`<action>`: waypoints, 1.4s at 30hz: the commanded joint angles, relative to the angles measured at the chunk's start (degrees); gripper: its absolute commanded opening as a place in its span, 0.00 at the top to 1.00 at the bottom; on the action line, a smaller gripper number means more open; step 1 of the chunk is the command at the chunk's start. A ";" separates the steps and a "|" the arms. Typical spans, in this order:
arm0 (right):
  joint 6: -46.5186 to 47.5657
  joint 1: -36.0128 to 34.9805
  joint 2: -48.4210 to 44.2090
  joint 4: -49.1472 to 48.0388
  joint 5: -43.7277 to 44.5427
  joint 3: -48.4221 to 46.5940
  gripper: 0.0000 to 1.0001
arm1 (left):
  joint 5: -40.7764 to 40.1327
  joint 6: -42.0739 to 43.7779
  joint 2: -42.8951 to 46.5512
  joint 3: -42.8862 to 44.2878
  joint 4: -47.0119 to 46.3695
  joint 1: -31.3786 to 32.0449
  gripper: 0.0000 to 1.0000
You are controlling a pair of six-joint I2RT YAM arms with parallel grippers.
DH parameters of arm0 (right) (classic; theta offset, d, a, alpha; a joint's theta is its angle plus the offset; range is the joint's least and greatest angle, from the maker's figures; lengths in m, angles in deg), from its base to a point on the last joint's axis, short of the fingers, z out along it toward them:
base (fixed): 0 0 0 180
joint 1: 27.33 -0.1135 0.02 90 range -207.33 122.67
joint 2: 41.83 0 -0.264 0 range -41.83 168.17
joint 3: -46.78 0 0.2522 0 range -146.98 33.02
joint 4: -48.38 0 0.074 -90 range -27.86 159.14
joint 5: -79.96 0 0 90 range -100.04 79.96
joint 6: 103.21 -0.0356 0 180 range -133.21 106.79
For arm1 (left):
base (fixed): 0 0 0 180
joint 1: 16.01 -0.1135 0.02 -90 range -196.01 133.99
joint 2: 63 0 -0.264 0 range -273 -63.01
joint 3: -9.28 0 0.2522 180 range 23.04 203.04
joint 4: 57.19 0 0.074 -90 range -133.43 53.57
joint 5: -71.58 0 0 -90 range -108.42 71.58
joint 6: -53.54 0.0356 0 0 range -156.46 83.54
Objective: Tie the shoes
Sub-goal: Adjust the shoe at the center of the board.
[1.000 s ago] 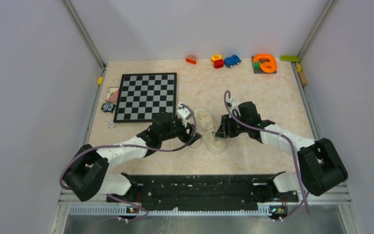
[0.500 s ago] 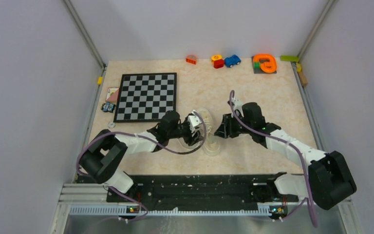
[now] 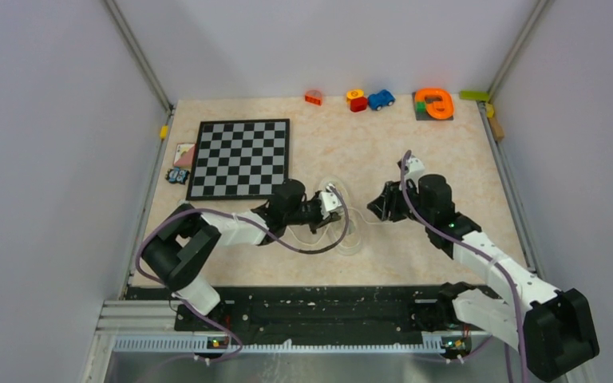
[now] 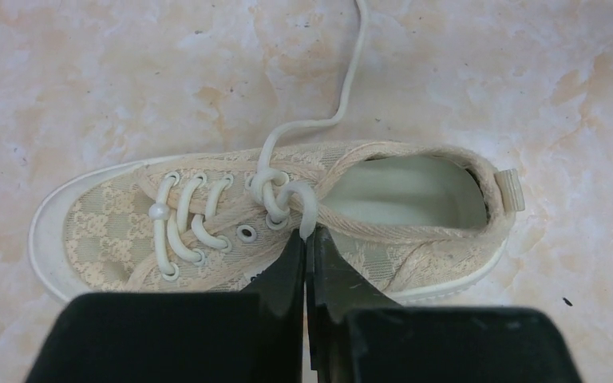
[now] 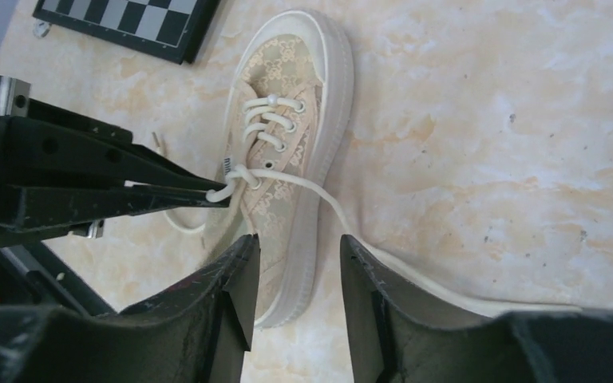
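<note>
Left wrist view: my left pincer [image 4: 306, 239] is clamped on the white lace [image 4: 287, 195] at the cream sneaker [image 4: 415, 199], which lies on the desk [image 4: 527, 80] between both arms. My right pincer [image 5: 297, 255] stands apart. Pulling may drag the unpinned shoe.

The left arm [image 3: 231, 226] reaches right from its near-left base, with the forearm low and almost level. The left tool [image 4: 305, 243] has its fingers pressed together, the tips pinching a loop of lace [image 4: 307, 217]. The right arm [image 3: 479, 249] stretches far and left, wrist bent downward. The right tool [image 5: 294, 267] has its fingers apart and holds nothing.
</note>
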 commanded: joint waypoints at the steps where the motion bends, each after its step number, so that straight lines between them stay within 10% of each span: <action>1: -0.40 0.19 0.72 -3.19 3.59 0.81 0.61 | 0.08 0.72 2.14 0.03 -1.22 0.48 1.00; 3: -2.24 0.23 1.41 -4.21 4.40 1.23 0.62 | -0.86 -0.67 4.77 -1.75 -1.80 0.44 1.00; 7: 0.26 0.32 5.93 0.82 -1.02 -2.75 0.30 | -6.03 -4.79 10.00 -4.37 -0.88 0.11 1.00; 14: 5.52 -2.71 13.90 1.66 1.56 -5.21 0.44 | -7.69 -7.64 12.33 -4.20 2.53 -1.55 1.00; 34: 5.15 -15.38 10.41 0.42 13.74 -5.17 0.45 | 2.23 -7.63 17.49 -4.48 8.78 -7.57 1.00; 38: 5.92 -15.23 5.74 -3.90 19.60 -1.79 0.02 | 2.53 -8.02 17.49 -5.35 6.45 -7.54 1.00; 42: 9.32 -15.03 6.00 -5.78 13.83 -1.42 0.05 | 2.05 -9.16 18.08 -6.13 4.48 -7.54 1.00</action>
